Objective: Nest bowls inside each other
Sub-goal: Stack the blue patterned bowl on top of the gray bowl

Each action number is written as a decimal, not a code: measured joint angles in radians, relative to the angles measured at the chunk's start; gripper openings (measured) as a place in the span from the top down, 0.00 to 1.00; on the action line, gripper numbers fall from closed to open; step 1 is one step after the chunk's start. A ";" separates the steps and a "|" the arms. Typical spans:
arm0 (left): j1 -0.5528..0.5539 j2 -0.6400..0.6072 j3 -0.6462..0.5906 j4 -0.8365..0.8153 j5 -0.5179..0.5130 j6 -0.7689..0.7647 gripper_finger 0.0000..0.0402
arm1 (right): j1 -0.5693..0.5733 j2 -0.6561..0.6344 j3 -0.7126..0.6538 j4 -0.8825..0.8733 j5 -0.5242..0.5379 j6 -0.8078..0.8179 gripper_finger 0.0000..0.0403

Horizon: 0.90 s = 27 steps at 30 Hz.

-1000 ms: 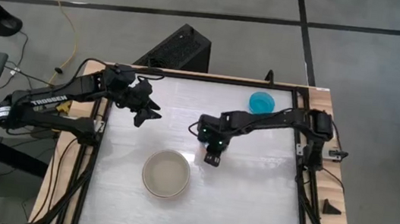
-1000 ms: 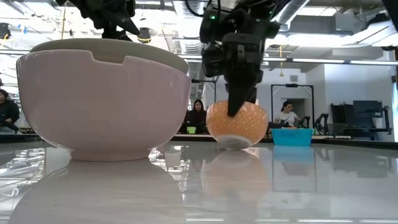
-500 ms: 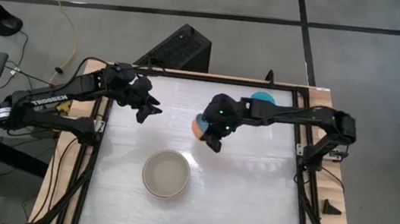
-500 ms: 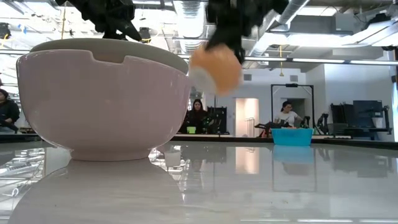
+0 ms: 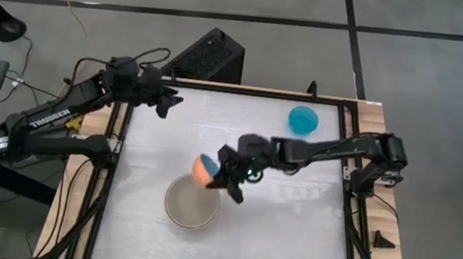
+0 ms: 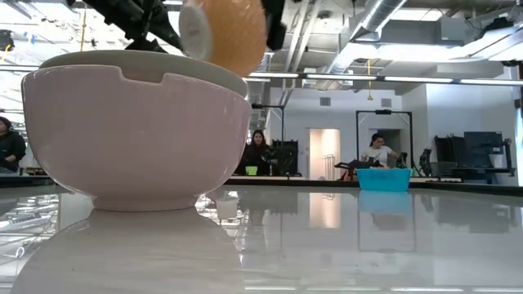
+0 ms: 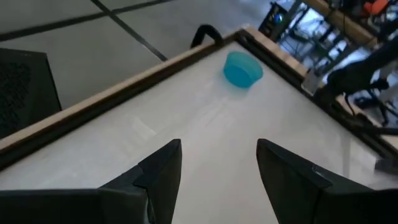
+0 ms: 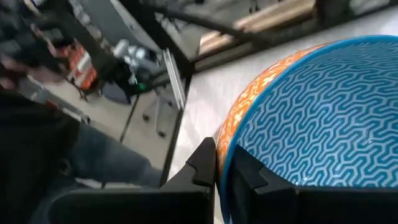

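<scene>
**A:** White tabletop (image 5: 289, 234) framed in wood, grey floor all around it from above. What sits where?

**B:** On the high view, a stack of large bowls (image 5: 192, 202) stands at about 7 o'clock from the table's middle, its cream inside facing up. A small teal bowl (image 5: 304, 118) rests near the 1 o'clock corner, well apart from the stack.

**A:** And the right gripper (image 5: 227, 179)?

**B:** It hangs just at the stack's 1 o'clock rim, fingers pinched on the rim of a small bowl (image 5: 203, 170) that is orange outside. From above that bowl is tilted, partly over the stack's edge.

**A:** Does any other camera add to that?

**B:** The right wrist view shows what the overhead hides: the small bowl's inside is blue with a white wavy pattern, and one finger (image 8: 205, 163) lies outside the rim, the other inside. The low view shows the stack's outer bowl is pink with a paler rim rising within it, and the orange bowl in the air above that rim, not touching it.

**A:** The left gripper (image 5: 168, 104)?

**B:** Waiting near the table's 10 o'clock corner, fingers spread with nothing between them. Its wrist view looks across bare tabletop to the teal bowl. People sit in the room behind, seen from the low camera.
</scene>
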 joint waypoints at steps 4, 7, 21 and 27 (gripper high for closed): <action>0.030 -0.006 0.000 0.000 0.029 -0.009 0.51 | 0.038 0.076 0.028 0.006 0.015 -0.006 0.90; 0.041 -0.004 0.000 -0.005 0.044 -0.015 0.51 | 0.049 0.145 0.099 0.015 0.015 -0.041 0.90; 0.041 -0.004 0.000 -0.010 0.073 -0.062 0.51 | 0.093 0.513 0.702 -0.718 0.020 -0.368 0.90; 0.041 -0.004 0.000 -0.010 0.073 -0.063 0.51 | 0.116 0.626 0.864 -0.869 0.053 -0.416 0.90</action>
